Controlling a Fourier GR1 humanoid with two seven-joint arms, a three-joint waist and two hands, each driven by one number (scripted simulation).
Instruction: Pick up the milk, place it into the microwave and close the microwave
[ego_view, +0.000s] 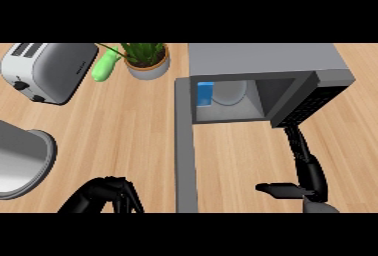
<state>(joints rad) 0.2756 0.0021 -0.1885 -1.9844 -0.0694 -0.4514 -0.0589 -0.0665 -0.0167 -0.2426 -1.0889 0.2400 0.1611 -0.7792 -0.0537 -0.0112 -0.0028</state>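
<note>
Microwave (266, 62) is sitting at the far right of the counter, cavity facing the robot, door (185, 150) swung fully open and running toward the near edge as a long grey strip. Milk (205, 93) is sitting inside the cavity, at its left side next to the hinge, beside the pale turntable plate (230, 93). Only a blue face of the carton is showing, taller than wide here; can't tell from this angle whether it's upright or which way its top is pointing.

Surface is a light wood counter (125, 130). Toaster (48, 70) is sitting far left, potted plant (148, 60) behind centre with a green object (105, 67) lying just beside it. A grey round vessel (22, 160) is cropping in at the left edge.

Right hand (306, 172) is showing right of the door, fingers stretched straight up toward the microwave's front corner, thumb sticking out left, gripping nothing. Left hand (107, 195) is sitting low left of the door, fingers pointing down, relaxed, nothing in them.
</note>
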